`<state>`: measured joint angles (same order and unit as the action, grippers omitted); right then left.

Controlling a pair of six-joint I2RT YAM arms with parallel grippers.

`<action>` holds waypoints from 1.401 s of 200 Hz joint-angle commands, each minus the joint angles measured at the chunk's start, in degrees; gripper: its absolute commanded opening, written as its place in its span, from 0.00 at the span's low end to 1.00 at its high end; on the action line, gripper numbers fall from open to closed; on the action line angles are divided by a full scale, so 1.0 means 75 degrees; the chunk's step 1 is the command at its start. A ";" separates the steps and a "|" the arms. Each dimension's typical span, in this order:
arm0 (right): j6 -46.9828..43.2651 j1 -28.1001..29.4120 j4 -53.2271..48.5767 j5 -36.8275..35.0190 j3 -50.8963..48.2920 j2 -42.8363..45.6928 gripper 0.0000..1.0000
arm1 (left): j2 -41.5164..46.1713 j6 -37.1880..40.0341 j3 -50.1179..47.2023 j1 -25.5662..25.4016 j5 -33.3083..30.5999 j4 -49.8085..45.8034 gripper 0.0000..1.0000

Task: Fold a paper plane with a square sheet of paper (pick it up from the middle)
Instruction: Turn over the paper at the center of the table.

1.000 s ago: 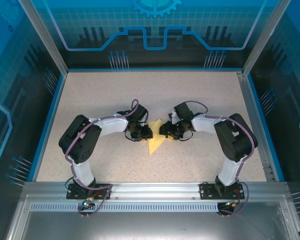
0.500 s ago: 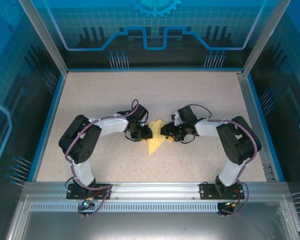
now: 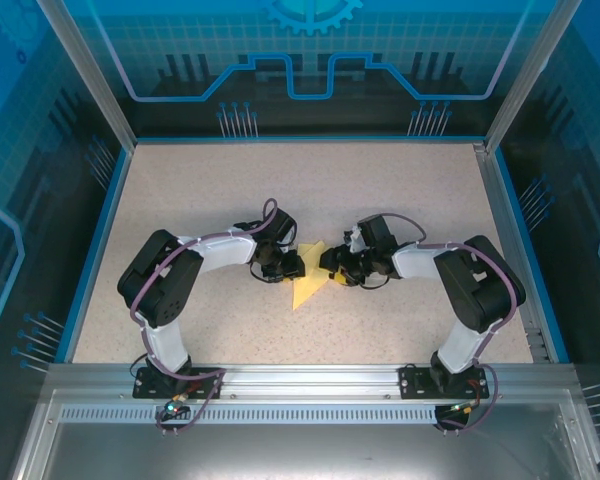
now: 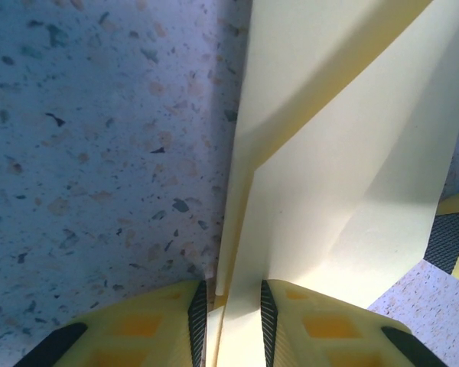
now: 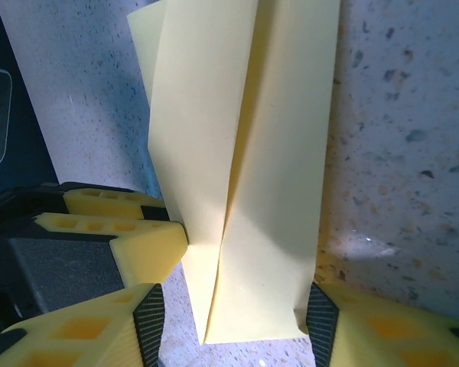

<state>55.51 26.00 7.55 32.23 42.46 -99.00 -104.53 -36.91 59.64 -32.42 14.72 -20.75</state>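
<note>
My left gripper is part open over the folded paper of the plane, with the layers not pinched tight between its two pads. My right gripper is not gripping. Its jaws straddle the folded strip, one pad just beside the paper's edge and the other clearly apart from it, so I call it open around the paper.

That is the change. Over the last second the right jaws have spread and let go, and the right arm has eased a little to the right. In the top view the paper's near tip has also swung slightly toward the left arm's side. To me this means a crease has been pressed and the right side is freeing itself for the next fold, while the left stays over the work.

The plane sits between the two grippers in the middle of the speckled table. Its long axis runs from the grippers toward the arm bases, leaning a little left. Its sharp tip points at the near edge.
</note>
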 commanded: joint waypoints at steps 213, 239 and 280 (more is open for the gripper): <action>-0.0995 0.0336 -0.0380 0.0328 0.1554 -0.1283 0.31 | 0.0279 -0.0082 -0.0287 -0.0231 0.0171 0.0309 0.29; -0.1226 0.0354 -0.0302 0.0447 0.1640 -0.1422 0.29 | 0.0419 -0.0145 -0.0363 -0.0235 0.0164 0.0399 0.29; -0.1514 0.0354 -0.0420 0.0538 0.1756 -0.1297 0.13 | 0.0917 -0.0293 -0.0690 -0.0225 -0.0095 0.0564 0.32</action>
<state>46.54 27.77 5.54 34.57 53.93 -109.36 -101.80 -37.58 56.66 -33.87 14.76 -17.56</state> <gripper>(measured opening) 0.164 0.306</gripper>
